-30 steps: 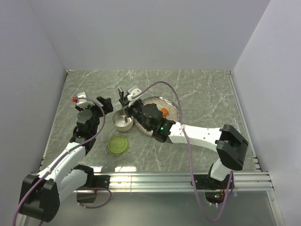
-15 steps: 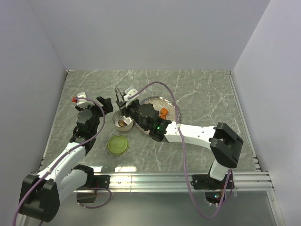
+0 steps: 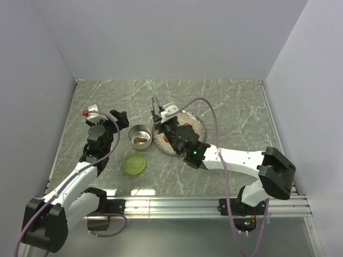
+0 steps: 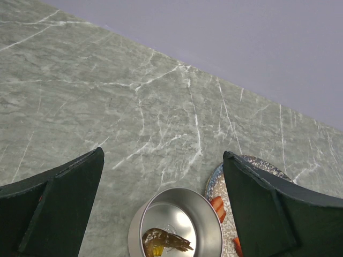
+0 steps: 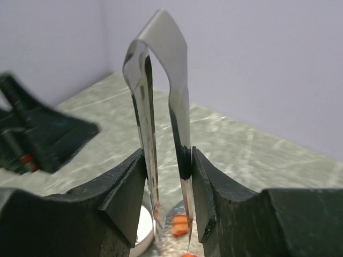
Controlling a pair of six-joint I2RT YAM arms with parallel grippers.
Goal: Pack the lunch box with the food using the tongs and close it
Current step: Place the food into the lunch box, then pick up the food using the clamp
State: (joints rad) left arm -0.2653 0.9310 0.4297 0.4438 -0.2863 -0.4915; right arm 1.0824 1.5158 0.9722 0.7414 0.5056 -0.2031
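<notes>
The lunch box (image 3: 140, 135) is a small steel tin standing open left of the speckled plate (image 3: 195, 124). One brown curved piece of food (image 4: 161, 242) lies in the lunch box (image 4: 177, 219). Orange chunks (image 4: 218, 208) rest on the plate (image 4: 215, 186). Its green lid (image 3: 134, 164) lies flat in front of it. My right gripper (image 5: 167, 160) is shut on the tongs (image 5: 161, 80), which stand upright over the plate's left part, arms apart, above orange chunks (image 5: 181, 225). My left gripper (image 4: 162, 155) is open, just left of the tin, empty.
The right arm (image 3: 236, 158) stretches from the near right across to the plate. The left arm (image 3: 80, 171) lies along the left side. White walls enclose the marble table (image 3: 230, 107) on three sides.
My right gripper has swung with the tongs from over the tin to over the plate's left part. The tongs' arms have spread, and a brown piece now lies in the tin. The left arm stayed still.
</notes>
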